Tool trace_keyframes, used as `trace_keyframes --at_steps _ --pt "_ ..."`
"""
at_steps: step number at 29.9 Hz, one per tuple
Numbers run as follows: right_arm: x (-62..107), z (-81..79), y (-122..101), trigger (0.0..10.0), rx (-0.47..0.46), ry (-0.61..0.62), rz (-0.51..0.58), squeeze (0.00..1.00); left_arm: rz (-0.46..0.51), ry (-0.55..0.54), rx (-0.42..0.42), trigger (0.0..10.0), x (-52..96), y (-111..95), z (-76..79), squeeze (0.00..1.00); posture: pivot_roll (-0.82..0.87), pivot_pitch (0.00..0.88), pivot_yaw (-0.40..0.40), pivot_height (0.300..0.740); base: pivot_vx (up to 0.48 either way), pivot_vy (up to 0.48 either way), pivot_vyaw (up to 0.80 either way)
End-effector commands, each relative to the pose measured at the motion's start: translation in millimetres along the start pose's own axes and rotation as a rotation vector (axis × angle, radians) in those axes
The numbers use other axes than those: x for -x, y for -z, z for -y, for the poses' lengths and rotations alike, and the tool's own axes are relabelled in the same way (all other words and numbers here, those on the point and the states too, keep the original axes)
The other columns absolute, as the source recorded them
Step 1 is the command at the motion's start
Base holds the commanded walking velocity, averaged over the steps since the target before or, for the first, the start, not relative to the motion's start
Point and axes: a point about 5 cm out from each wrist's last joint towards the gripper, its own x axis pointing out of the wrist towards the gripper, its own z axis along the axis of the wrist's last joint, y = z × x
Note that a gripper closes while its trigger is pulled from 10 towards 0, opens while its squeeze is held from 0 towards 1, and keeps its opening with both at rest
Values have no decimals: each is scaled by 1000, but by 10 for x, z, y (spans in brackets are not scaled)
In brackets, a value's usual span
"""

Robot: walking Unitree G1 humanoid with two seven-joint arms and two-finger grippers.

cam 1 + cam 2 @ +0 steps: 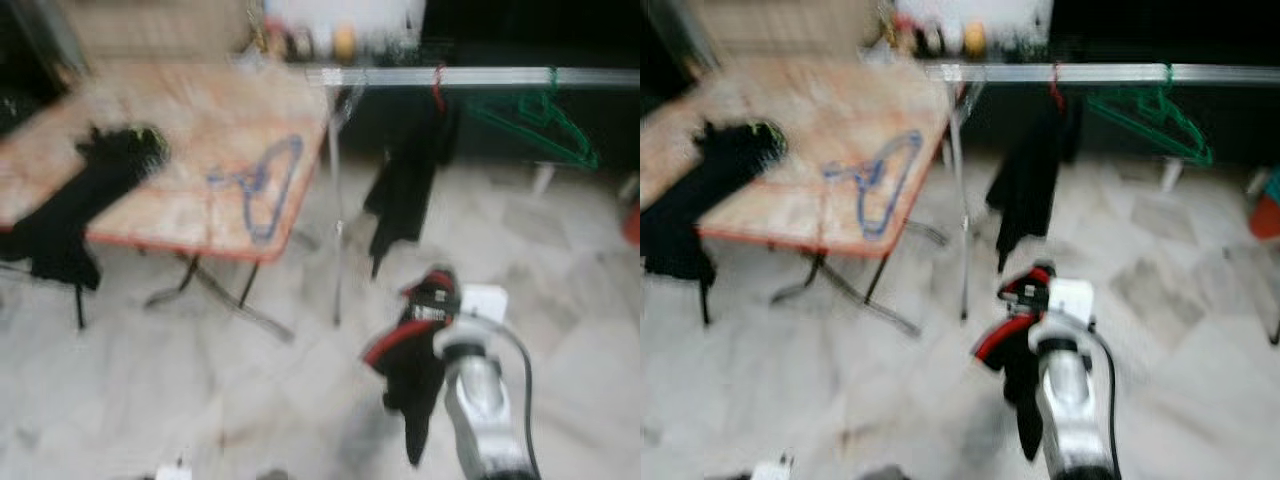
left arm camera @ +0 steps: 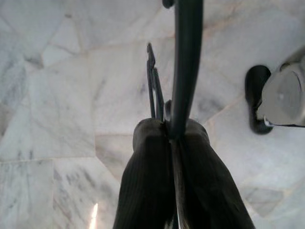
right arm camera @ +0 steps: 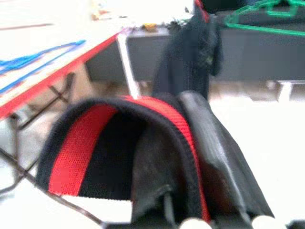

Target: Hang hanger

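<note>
The right claw point(image 1: 425, 310) is clamped on a limp, light black-and-red garment point(image 1: 408, 365) held low before the rail point(image 1: 470, 76), the left claw point(image 2: 169, 143) pinches a thin stiff hanger point(image 2: 153, 83); grip the hanger at its rigid neck, as its wire likely slips.

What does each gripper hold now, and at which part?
The right gripper holds a black garment with red trim at its red-edged collar band. The left gripper is shut on a thin dark hanger, apparently at its wire.
</note>
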Motion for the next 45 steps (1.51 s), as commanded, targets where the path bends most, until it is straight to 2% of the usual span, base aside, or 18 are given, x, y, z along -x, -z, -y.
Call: trace_keyframes --at_steps 1,45 --pt "-20 41 -65 10000 5 13 35 0 9 15 -3 10000 -7 -37 59 0 53 90 14 740 -270 0 0" --pt "-28 46 -68 10000 -4 21 30 0 -1 12 2 10000 -8 -22 34 0 58 104 15 740 -266 0 0"
